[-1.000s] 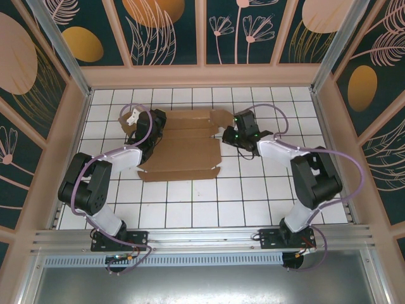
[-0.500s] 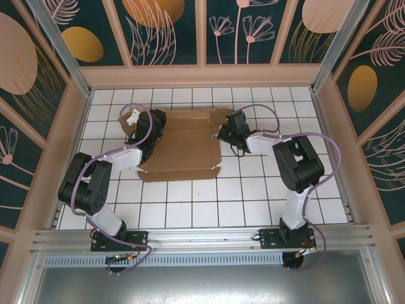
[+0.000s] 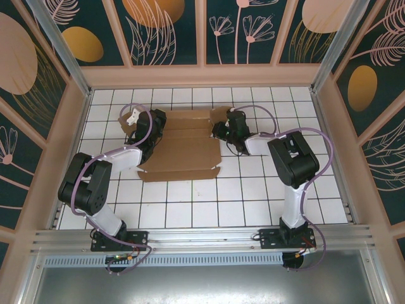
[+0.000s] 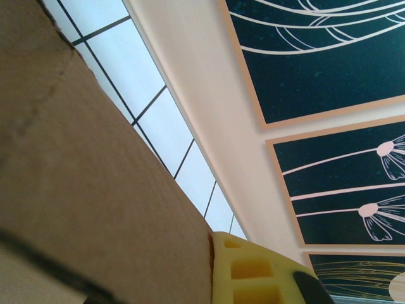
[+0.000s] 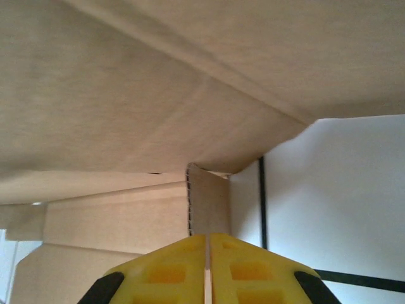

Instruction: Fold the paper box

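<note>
Paper box point(image 3: 183, 152): likely light, stiff corrugated board; best gripped at flap edges. Closed: left jaws, right jaws, one at each end.

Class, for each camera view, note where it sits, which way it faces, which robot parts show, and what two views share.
Top external: above and behind the bases, looking down on the table and paper box; both arms show, left gripper and right gripper at its ends.
Left wrist: raised beside the box, facing the wall panels; one yellow finger pad.
Right wrist: close up, facing the box's flaps; shut yellow pads.
Shared: both wrist views show cardboard and tiles.
</note>
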Available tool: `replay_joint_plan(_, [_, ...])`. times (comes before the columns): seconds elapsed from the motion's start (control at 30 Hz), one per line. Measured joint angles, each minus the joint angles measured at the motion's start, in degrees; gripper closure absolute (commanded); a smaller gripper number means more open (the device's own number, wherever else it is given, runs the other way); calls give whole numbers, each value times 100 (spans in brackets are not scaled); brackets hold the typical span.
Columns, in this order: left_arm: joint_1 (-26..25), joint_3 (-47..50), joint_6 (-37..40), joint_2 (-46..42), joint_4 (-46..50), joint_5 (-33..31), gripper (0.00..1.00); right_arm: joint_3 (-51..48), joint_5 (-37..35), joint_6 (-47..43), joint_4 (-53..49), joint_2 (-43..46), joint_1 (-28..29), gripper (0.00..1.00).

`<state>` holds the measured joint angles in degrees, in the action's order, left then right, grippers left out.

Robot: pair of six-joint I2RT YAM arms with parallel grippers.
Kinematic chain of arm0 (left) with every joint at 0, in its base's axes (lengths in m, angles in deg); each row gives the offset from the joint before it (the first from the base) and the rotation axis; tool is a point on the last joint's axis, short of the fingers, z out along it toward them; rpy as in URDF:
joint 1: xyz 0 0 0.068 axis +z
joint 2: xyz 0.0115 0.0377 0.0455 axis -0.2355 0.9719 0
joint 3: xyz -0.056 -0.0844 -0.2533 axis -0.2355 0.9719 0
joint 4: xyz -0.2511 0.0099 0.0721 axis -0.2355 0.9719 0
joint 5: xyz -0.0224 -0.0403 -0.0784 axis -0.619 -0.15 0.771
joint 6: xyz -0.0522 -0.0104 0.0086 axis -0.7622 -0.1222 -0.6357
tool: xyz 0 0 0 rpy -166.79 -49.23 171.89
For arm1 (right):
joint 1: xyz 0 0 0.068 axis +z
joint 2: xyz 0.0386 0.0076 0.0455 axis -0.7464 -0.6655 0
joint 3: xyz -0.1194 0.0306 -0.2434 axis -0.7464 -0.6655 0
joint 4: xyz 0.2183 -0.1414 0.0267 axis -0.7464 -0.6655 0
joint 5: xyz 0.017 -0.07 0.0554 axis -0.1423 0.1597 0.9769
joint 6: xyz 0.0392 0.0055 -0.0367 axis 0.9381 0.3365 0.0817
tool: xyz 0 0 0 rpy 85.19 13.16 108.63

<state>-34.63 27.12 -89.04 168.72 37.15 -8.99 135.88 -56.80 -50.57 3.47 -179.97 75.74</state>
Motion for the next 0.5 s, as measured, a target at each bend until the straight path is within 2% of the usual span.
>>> replay_joint_plan(0.33, [0,2,-2,0,2,17,100,90,1062,223,815,-538,7,86])
replay_joint_plan(0.5, [0,0,-4,0,4,20,100,42,1331,267,914,-586,-7,75])
